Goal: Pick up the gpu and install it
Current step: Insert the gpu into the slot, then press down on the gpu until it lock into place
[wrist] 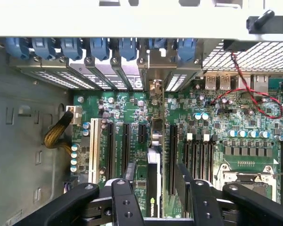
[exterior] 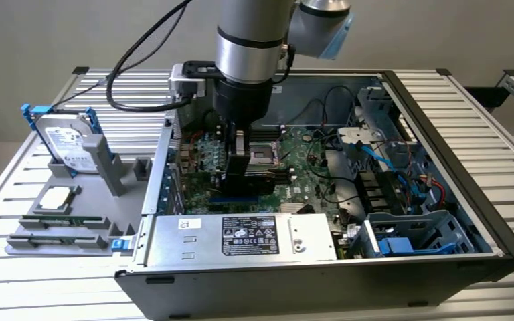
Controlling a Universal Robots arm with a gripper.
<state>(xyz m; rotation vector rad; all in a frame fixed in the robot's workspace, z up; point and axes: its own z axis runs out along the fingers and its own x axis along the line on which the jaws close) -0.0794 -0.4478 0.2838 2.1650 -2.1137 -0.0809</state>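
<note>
Ribbed metal slats make up the counter (exterior: 25,221), and it runs out of sight at the bottom edge of the exterior view. On that view's left sits a grey holder (exterior: 69,221) with a silver hard drive (exterior: 65,148) standing upright in blue rails; flat parts lie lower in the holder, too small to make out. To the right stands an open computer case (exterior: 454,200), its near corner cut off. A labelled silver box (exterior: 239,235) lies along the case's front edge.

Reaching down into the case is the arm, and its body hides the board behind it. The pincer (exterior: 236,172) stands part open, its fingers (wrist: 127,197) on either side of the gpu (wrist: 153,183), which stands on edge over the green board (wrist: 226,127), between two long black slots. Whether the pads actually touch the card cannot be told. Part of the card is hidden by the pincer.
</note>
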